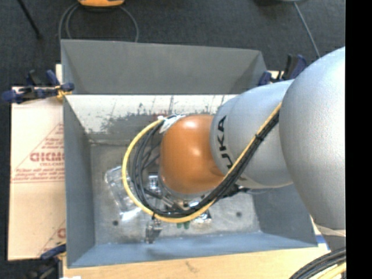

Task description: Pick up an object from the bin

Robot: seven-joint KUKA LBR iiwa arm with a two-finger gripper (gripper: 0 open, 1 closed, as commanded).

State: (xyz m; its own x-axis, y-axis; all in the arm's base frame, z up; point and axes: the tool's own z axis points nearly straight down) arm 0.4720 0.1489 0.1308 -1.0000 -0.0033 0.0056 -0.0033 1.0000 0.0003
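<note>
The arm (pixel 256 150) comes from the right into the grey bin (pixel 78 173), with its orange cover (pixel 186 153) over the middle. The hand (pixel 154 230) is low near the front wall, near a clear plastic thing (pixel 119 190) on its left. Some small green pieces (pixel 185 225) lie just beside it.

Black letters "UKA" stand on the grey arm (pixel 244 121), beside its orange cover (pixel 186 153).

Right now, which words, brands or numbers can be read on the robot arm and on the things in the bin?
"UKA": black letters running down the grey arm, beside its orange cover; the word's start is out of sight.
On the clear plastic thing at the left of the bin: no text that I can read.
</note>
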